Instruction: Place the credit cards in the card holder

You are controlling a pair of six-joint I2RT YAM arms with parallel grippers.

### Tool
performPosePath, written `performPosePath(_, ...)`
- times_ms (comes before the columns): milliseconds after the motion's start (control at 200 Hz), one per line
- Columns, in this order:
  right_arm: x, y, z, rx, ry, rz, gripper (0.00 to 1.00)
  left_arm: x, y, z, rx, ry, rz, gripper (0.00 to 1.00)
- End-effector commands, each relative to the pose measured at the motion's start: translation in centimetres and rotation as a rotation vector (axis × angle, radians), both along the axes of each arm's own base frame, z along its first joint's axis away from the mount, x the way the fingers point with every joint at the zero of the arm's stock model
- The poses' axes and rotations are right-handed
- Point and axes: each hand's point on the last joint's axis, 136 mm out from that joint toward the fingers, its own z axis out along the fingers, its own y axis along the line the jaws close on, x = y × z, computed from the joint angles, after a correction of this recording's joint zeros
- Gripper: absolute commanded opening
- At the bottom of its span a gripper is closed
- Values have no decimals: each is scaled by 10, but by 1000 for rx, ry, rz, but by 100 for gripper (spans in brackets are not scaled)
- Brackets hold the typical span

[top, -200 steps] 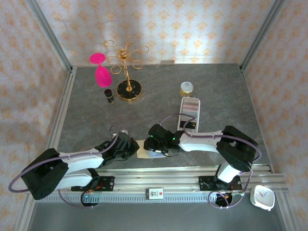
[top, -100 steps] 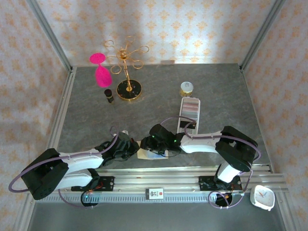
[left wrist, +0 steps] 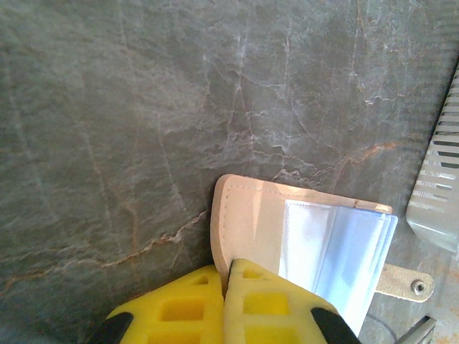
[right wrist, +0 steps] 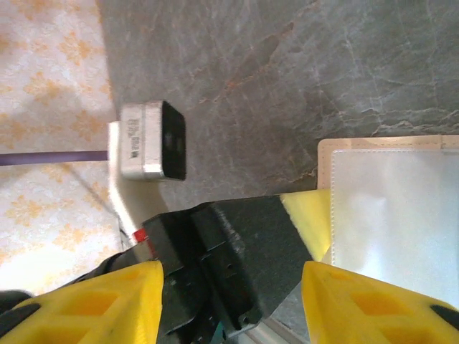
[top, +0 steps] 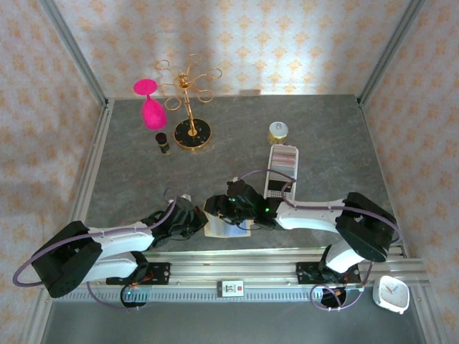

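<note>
**Holding the card holder by its left edge, right pincer spread above**

I see the card holder [top: 228, 228] lying open and flat on the bench [top: 323, 136], close to the near edge, about centre, between the two arms. Clear sleeves face up. The snap tab [left wrist: 405, 283] sticks out of one edge.

Left pincer [left wrist: 226, 279] comes in from the left. Its yellow fingertips are pressed together, pinching the holder's beige left edge.

Right pincer [top: 222, 210] reaches in from the right, over the holder's far-left part. Its yellow fingers [right wrist: 79, 304] stand spread, and the left pincer's black body and yellow tip show in the gap.

White tray [top: 281, 168] sits just far-right of the holder. There's something dark in its near end, too small for me to identify.

Gold stand [top: 190, 107] and pink glass [top: 150, 107] are far left, close together.
</note>
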Motion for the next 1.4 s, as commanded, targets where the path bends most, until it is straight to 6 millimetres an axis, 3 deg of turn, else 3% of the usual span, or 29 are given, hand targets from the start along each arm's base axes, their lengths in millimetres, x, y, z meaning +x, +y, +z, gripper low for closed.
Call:
performPosePath(0, 7, -15, 15, 0, -64, -68, 54, -9, 4, -8, 13, 29, -7, 3)
performPosePath(165, 16, -50, 9, -175, -131, -104, 54, -8, 4, -5, 5, 16, -1, 4)
performPosePath(335, 22, -76, 18, -246, -186, -112, 52, 0, 10, 17, 19, -51, 24, 30)
performPosePath(450, 36, -98, 38, -294, -305, -144, 51, 2, 21, 31, 19, -92, 74, 36)
performPosePath(541, 46, -114, 75, -346, -479, -146, 53, 2, 34, 40, 46, -115, 115, 40)
performPosePath(696, 50, -128, 127, -508, -862, 41, 67, 5, 46, 65, 79, -174, 143, 40)
performPosePath(856, 52, -149, 143, -843, -1270, 335, 72, 8, 41, 79, 109, -190, 99, 44)
performPosePath(941, 64, -159, 138, -950, -1355, 472, 81, 12, 36, 83, 113, -193, 84, 44)
performPosePath(1046, 83, -181, 114, -1007, -1328, 670, 86, 17, 28, 90, 99, -212, 62, 45)
performPosePath(1121, 108, -205, 97, -1114, -1312, 699, 100, 19, 20, 91, 83, -222, 38, 45)
performPosePath(1296, 133, -240, 55, -1248, -1341, 912, 100, 23, 13, 86, 104, -223, 0, 45)
performPosePath(1396, 139, -249, 46, -1196, -1336, 924, 100, 22, 7, 83, 86, -217, -28, 45)
